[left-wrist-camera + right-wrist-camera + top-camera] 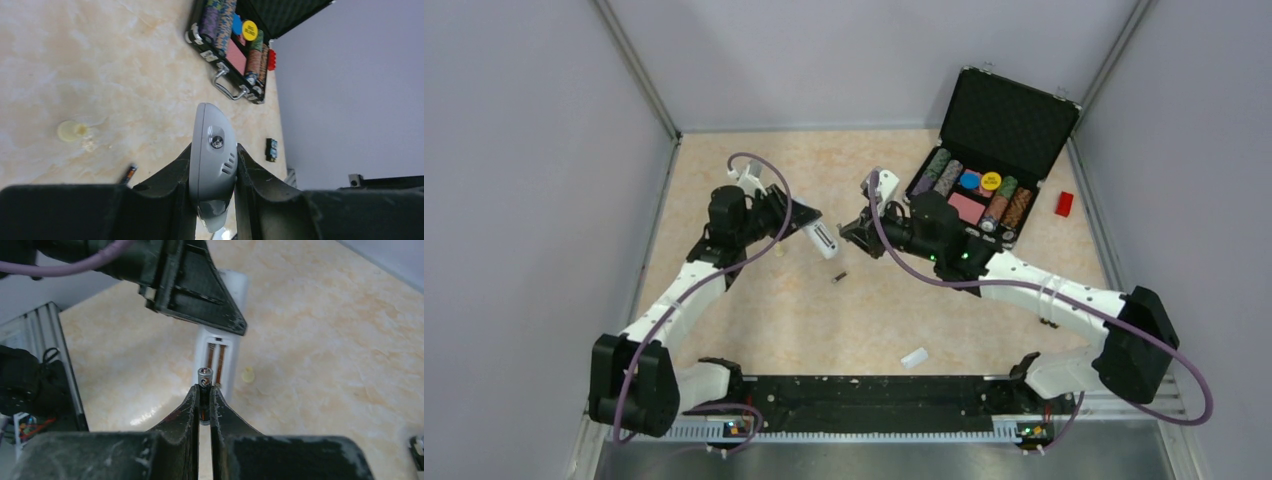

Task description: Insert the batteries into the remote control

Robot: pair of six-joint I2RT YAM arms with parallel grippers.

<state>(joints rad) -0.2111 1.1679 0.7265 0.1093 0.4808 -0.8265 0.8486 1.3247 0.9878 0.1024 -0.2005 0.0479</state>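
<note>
Two robot arms meet over a table, one presenting a remote control, the other bringing a battery to it.

On the left, the left gripper [214,152] is clenched around the white remote control [821,238], holding it off the table with its back turned toward the other arm. The battery bay is open, and only bare contact strips show inside, so by my reading no cell is loaded yet. Just below the remote, the loose battery [839,277] lies on the table, untouched. To the right, the right gripper [204,392] is pinched tight on the held battery [204,374], metallic end up, poised close to the open bay but apart from it. The small white cover [914,357] lies near the arm bases. Both cells remain to be seated. An open chip case [984,180] sits far right.
</note>
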